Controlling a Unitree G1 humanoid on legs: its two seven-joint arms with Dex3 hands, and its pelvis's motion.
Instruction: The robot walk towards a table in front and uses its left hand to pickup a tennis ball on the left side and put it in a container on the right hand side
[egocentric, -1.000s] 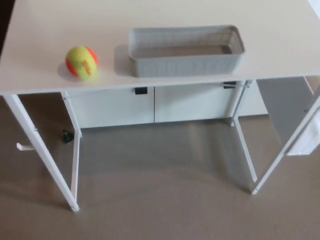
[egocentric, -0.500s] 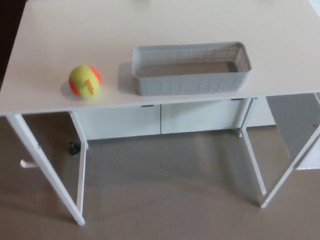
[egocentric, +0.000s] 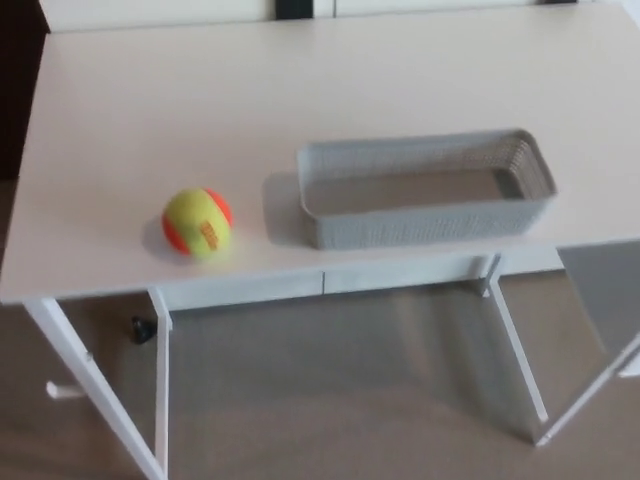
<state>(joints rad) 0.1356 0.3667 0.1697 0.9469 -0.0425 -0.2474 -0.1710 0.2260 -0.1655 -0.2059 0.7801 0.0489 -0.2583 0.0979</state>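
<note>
Yellow and orange, the tennis ball (egocentric: 198, 222) rests left of the empty grey container (egocentric: 428, 226) on the white table (egocentric: 200, 100), not touching it; grasp and placing are not yet done, and neither hand shows, so finger state cannot be told.

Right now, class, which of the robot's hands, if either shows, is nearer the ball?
Cannot tell: neither hand is in view. The ball lies on the robot's left of the table, the side its left arm would enter from; the basket sits to the ball's right.
</note>
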